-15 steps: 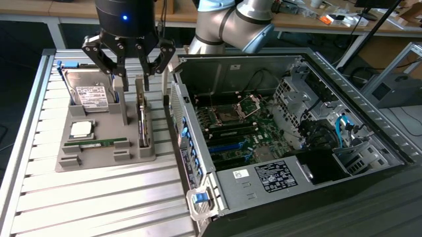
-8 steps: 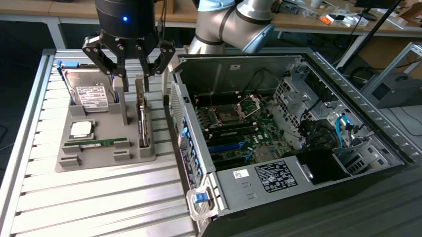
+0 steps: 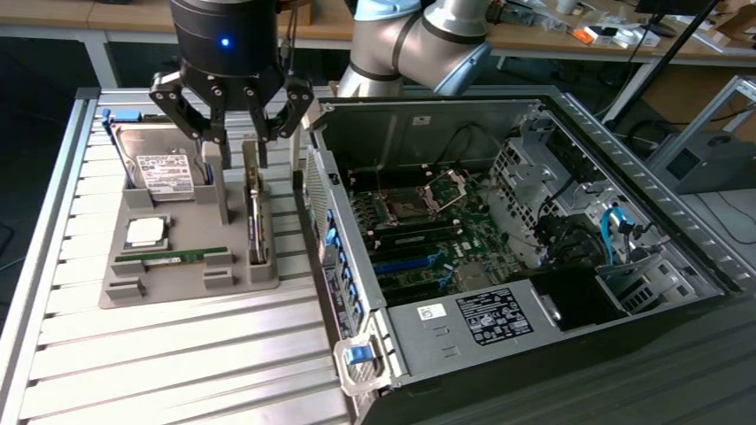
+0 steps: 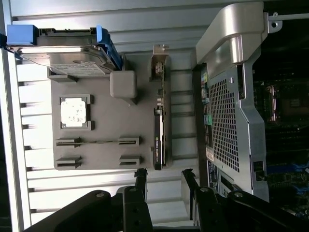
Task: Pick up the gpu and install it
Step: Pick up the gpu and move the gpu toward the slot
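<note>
Parts in view — one of each kind
One gpu (image 3: 255,211), one hard drive (image 3: 161,165), one processor chip (image 3: 147,231), one memory stick (image 3: 175,256), one grey holder tray (image 3: 173,288), one computer case (image 3: 413,119), one gripper (image 3: 243,137).

gpu (image 3: 254,212): showing black, silvery bracket, centre-left of frame
tray (image 3: 177,285): reading plain grey
hard drive (image 3: 159,168): showing silver, white label, blue rails
table (image 3: 177,354): showing silvery ribbed stripes
gripper (image 3: 240,135): reading black
motherboard (image 3: 473,235): showing green

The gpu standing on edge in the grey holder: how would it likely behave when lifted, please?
The gpu is probably stiff: a flat board with a black cooler. Standing on its thin edge in the holder, it may tip if nudged sideways.
</note>
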`<state>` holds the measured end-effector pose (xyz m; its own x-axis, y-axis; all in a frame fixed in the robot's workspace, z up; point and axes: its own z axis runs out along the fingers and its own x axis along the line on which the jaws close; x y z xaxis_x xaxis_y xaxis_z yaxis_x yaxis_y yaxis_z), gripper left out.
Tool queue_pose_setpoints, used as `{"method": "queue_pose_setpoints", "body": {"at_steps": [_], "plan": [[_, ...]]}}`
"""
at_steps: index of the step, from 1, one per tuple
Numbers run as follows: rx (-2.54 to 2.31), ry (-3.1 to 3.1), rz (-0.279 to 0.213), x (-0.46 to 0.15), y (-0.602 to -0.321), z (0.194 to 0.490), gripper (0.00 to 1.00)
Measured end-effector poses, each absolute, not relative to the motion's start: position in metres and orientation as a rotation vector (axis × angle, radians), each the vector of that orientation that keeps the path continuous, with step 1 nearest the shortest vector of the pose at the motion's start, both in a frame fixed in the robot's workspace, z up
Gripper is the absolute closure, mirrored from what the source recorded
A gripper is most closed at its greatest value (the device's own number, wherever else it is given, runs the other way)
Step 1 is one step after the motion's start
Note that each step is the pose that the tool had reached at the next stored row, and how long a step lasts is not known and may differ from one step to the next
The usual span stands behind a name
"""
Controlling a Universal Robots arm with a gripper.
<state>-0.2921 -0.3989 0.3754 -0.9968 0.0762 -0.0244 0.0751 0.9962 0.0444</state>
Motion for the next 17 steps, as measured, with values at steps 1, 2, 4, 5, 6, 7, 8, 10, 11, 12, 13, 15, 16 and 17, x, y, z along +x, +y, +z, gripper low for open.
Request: {"method": "queue_pose_setpoints", "body": {"at_steps": [1,2,4,5,6,7,8,10,11,12,13,15,16,17], "plan": [[0.118,3.113,0.068,-0.2920,-0.3989,0.3745,0.58],[0.118,3.113,0.068,-0.2920,-0.3989,0.3729,0.58],[0.118,3.113,0.068,-0.2920,-0.3989,0.3707,0.58],[0.118,3.113,0.068,-0.2920,-0.3989,0.3704,0.58],[0.118,3.113,0.068,-0.2920,-0.3989,0.3702,0.58],[0.118,3.113,0.068,-0.2920,-0.3989,0.3700,0.58],[0.118,3.112,0.068,-0.2920,-0.3989,0.3698,0.58],[0.118,3.112,0.068,-0.2920,-0.3989,0.3694,0.58],[0.118,3.112,0.068,-0.2920,-0.3989,0.3692,0.58],[0.118,3.113,0.068,-0.2920,-0.3989,0.3690,0.58],[0.118,3.113,0.068,-0.2920,-0.3989,0.3688,0.58],[0.118,3.113,0.068,-0.2920,-0.3989,0.3684,0.58],[0.118,3.113,0.068,-0.2920,-0.3989,0.3681,0.58],[0.118,3.113,0.068,-0.2920,-0.3990,0.3678,0.58]]}}
